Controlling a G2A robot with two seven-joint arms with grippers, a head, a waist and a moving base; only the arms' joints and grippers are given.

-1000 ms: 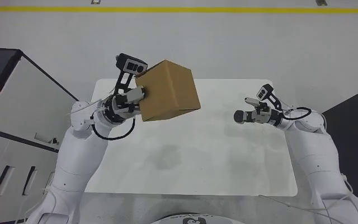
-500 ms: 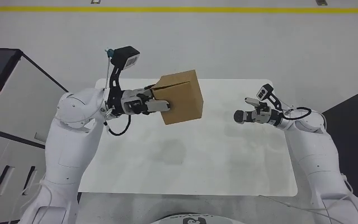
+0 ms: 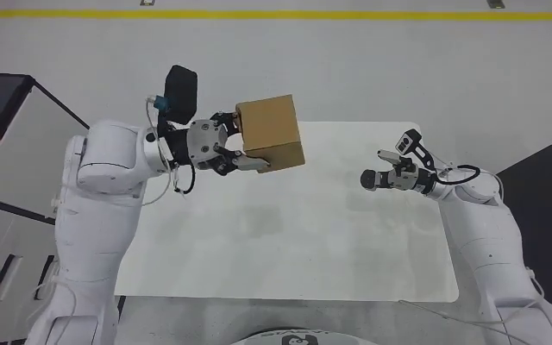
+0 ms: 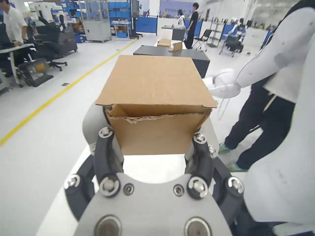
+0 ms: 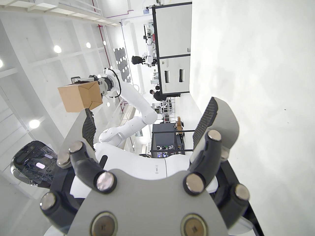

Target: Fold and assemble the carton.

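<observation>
A brown cardboard carton [image 3: 271, 131] is held in the air over the far left part of the white table [image 3: 345, 250]. My left gripper [image 3: 246, 145] is shut on it, its fingers [image 4: 104, 146] clamping the near end of the carton [image 4: 155, 114], where a folded flap edge shows. From the right wrist view the carton [image 5: 80, 96] hangs far off, with its end flaps folded shut. My right gripper [image 3: 369, 180] hovers over the table's right side, open, with nothing between its ribbed fingers [image 5: 209, 119].
A light grey cabinet [image 3: 21, 121] stands to the left of the table. A yellow floor line [image 3: 276, 14] runs beyond the far edge. The table's bare top stretches between the two arms.
The left arm has turned and lowered the carton, swinging it toward the far edge of the table and rotating it. The right arm has kept still.
</observation>
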